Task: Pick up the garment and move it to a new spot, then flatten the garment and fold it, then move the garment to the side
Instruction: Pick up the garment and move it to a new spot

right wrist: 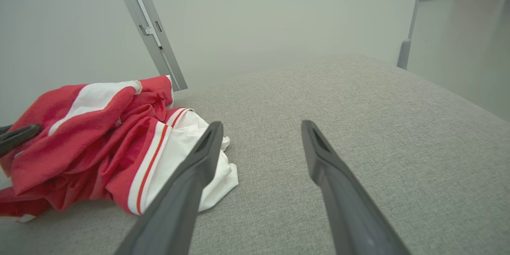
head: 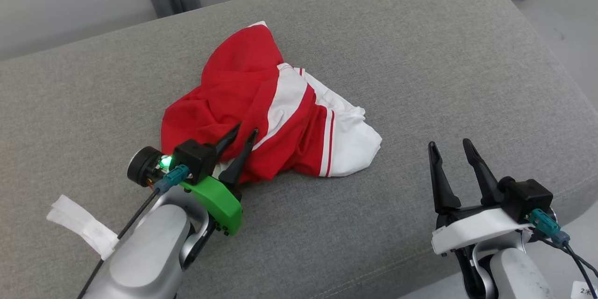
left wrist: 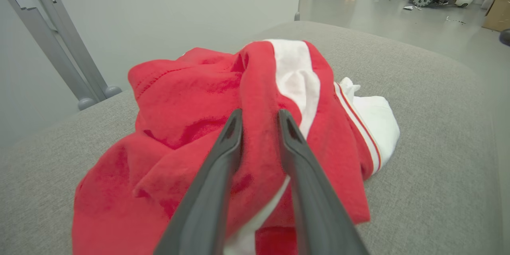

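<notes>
One red-and-white garment (head: 261, 103), crumpled, mid grey cushion (head: 420, 56). Two grippers: left gripper (head: 245, 130) at garment's 7 o'clock, angled toward 1 o'clock, pinching red fold; right gripper (head: 449, 144) at 4 o'clock, spread, apart from garment.

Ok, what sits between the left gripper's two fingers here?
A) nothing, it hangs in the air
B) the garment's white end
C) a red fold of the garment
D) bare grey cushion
C: in the left wrist view the left gripper has a finger on either side of a red fold of the garment, with the white stripe just beside it.
</notes>
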